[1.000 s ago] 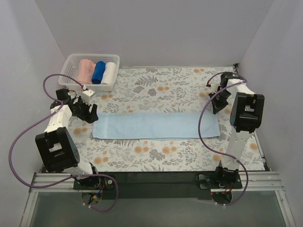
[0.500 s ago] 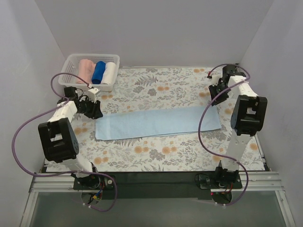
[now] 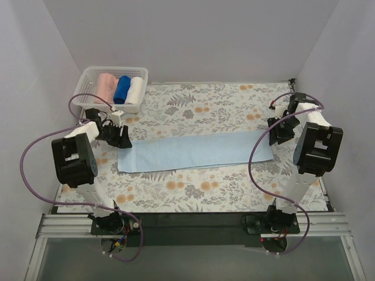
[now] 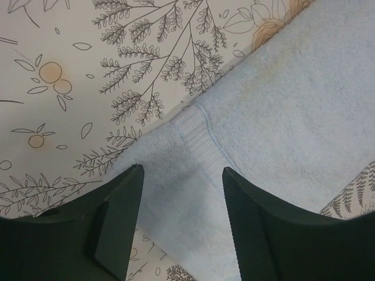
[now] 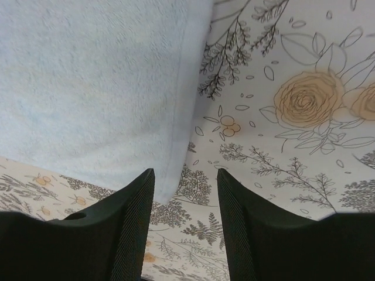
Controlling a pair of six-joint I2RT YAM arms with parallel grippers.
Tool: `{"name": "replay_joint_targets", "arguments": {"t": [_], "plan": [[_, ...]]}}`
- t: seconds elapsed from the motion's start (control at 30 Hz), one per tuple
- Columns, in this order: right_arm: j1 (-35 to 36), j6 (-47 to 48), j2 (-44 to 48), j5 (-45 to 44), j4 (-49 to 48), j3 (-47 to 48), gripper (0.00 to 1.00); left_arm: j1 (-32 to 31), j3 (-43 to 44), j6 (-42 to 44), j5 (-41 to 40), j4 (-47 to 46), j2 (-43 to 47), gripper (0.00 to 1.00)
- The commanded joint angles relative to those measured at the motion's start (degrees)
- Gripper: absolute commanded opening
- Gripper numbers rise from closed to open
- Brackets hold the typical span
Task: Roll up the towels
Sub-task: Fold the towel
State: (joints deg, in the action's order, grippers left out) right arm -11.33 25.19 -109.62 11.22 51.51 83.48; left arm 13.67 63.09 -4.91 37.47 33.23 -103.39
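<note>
The light sky-blue towel [image 3: 195,150] lies flat as a long strip across the middle of the floral table. My left gripper [image 3: 125,139] is open over its far left corner; the left wrist view shows the towel's woven border [image 4: 199,143] just ahead of my open left gripper [image 4: 183,175]. My right gripper [image 3: 280,136] is open just off the towel's right end; the right wrist view shows the towel's corner [image 5: 170,187] close beside my left finger, inside my open right gripper [image 5: 186,175]. The salmon-pink towel [image 3: 105,86] sits rolled in the white basket [image 3: 89,76].
The basket at the back left also holds a dark royal-blue roll [image 3: 122,89] and a white roll [image 3: 135,89]. The floral tablecloth [image 3: 205,108] covers the table. Grey walls close in the left, right and back.
Both arms moved: the left gripper came right and down onto the towel's left far corner, the right gripper opened and moved right, off the towel's right end. The towel's right end now lies skewed farther back.
</note>
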Motion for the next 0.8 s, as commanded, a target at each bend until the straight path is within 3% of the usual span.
{"name": "replay_joint_targets", "arguments": {"t": [0.0, 0.2, 0.53, 0.67, 0.7, 0.77], "plan": [[-0.62, -1.36, -0.24, 2.57, 1.05, -1.3, 0.46, 0.04, 1.6, 0.07, 1.28, -0.81, 4.51, 0.53], [-0.27, -4.88, -2.43, 6.44, -0.17, -1.04, 0.55, 0.04, 0.98, 1.39, 1.02, -0.1, 7.85, 0.59], [2.8, -7.7, -4.19, 3.9, -5.01, -5.87, 0.51, 0.13, 0.72, 1.65, 0.93, 0.17, 9.0, 0.61], [5.0, -8.66, -4.55, 3.02, -6.68, -7.19, 0.4, 0.13, 1.07, 1.57, 0.85, 0.25, 8.91, 0.62], [5.35, -8.84, -4.63, 2.84, -6.94, -7.45, 0.28, 0.13, 1.07, 1.57, 0.59, 0.25, 9.0, 0.62], [5.71, -9.19, -4.72, 2.75, -7.21, -7.55, 0.16, 0.13, 1.42, 1.57, 0.41, 0.34, 9.09, 0.62]]}}
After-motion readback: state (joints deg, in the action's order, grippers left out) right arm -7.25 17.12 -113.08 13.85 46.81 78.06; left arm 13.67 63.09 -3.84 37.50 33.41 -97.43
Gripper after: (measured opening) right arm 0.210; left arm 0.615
